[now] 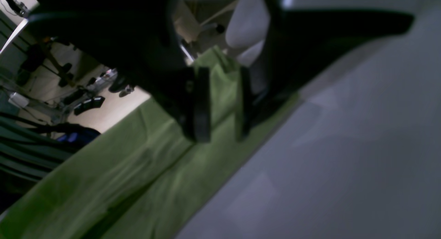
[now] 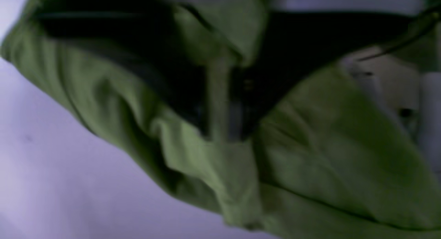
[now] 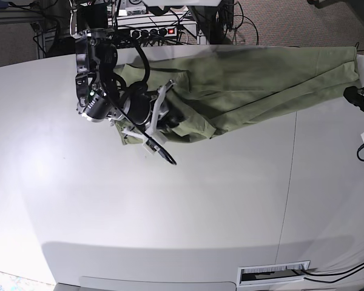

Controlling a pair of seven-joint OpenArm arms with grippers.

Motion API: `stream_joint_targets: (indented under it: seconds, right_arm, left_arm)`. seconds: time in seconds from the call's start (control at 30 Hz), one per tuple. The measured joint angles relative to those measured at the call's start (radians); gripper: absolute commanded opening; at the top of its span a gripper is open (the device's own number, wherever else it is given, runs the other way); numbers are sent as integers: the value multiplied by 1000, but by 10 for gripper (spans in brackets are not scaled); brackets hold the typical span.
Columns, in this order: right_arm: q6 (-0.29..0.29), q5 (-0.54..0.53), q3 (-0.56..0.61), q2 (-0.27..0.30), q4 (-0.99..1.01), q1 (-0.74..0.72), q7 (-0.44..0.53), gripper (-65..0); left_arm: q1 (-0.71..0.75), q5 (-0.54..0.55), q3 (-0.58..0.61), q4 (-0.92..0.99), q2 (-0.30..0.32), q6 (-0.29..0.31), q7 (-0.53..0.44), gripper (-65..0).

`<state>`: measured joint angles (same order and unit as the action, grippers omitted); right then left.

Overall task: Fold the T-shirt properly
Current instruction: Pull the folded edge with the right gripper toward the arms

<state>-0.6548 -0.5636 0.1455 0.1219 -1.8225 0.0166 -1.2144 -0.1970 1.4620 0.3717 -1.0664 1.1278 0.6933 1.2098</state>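
The sage-green T-shirt [image 3: 261, 79] lies stretched in a long band across the far side of the white table [image 3: 170, 212]. Its left end is bunched under my right gripper [image 3: 168, 119]. In the right wrist view that gripper [image 2: 225, 134] is closing on a narrow fold of the T-shirt [image 2: 327, 146], with cloth draped over both fingers. My left gripper [image 3: 353, 92] is at the shirt's right end, near the table edge. In the left wrist view it [image 1: 222, 137] hovers over the T-shirt [image 1: 137, 163] with its black fingers [image 1: 201, 108] part open.
A black cable [image 3: 161, 151] loops from the right arm onto the table in front of the shirt. Power strips and cables [image 3: 151, 29] sit behind the far edge. A vent slot [image 3: 273, 274] lies at the near edge.
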Motion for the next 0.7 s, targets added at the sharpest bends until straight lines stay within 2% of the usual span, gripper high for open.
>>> stream_joint_targets:
  seconds: [0.13, 0.3, 0.37, 0.53, 0.7]
  right_arm:
    - [0, 80, 0, 0, 0, 0, 52, -650]
    - [0, 201, 0, 0, 1, 0, 60, -650]
    - [0, 213, 0, -1, 1, 0, 62, -650]
    - [0, 266, 0, -3, 1, 0, 63, -650]
    - [-1, 259, 0, -3, 31, 3, 67, -650]
  left_arm:
    - [0, -6, 0, 23, 0, 0, 0, -466]
    - [9, -5, 0, 81, 0, 0, 0, -464]
    - [21, -6, 0, 106, 0, 0, 1, -446]
    - [19, -23, 0, 150, 6, 0, 0, -350]
    - [20, -38, 0, 179, 34, 0, 1, -340]
